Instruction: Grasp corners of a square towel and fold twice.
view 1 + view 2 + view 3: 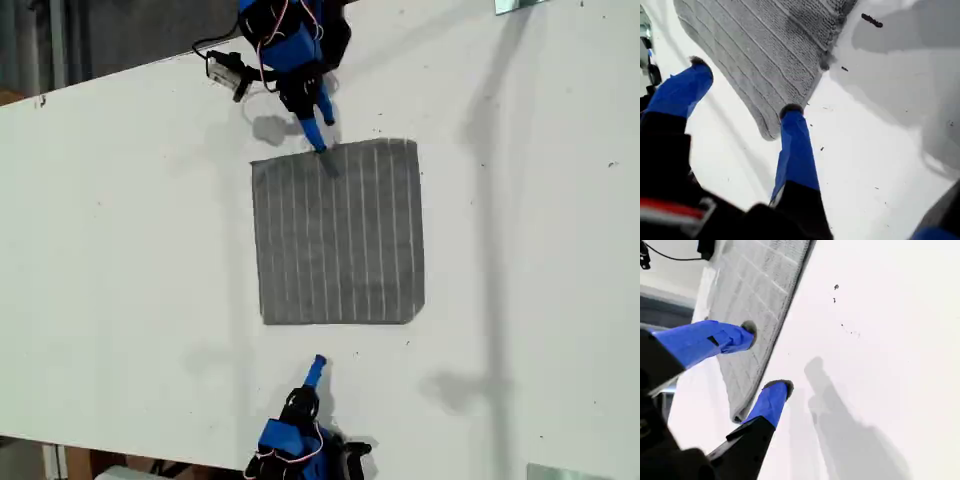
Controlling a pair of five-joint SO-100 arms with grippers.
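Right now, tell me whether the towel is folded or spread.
Spread. The towel lies flat as one full square on the table, all four corners out, no folded layer showing.

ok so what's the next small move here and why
Probably ease my first tool across and down and shut it on the towel corner. Its jaws stand open near the middle of one towel edge, with one fingertip right at the edge, and the towel lies flat and unfolded. My second tool is open too, but sits short of the towel's edge in the exterior view.
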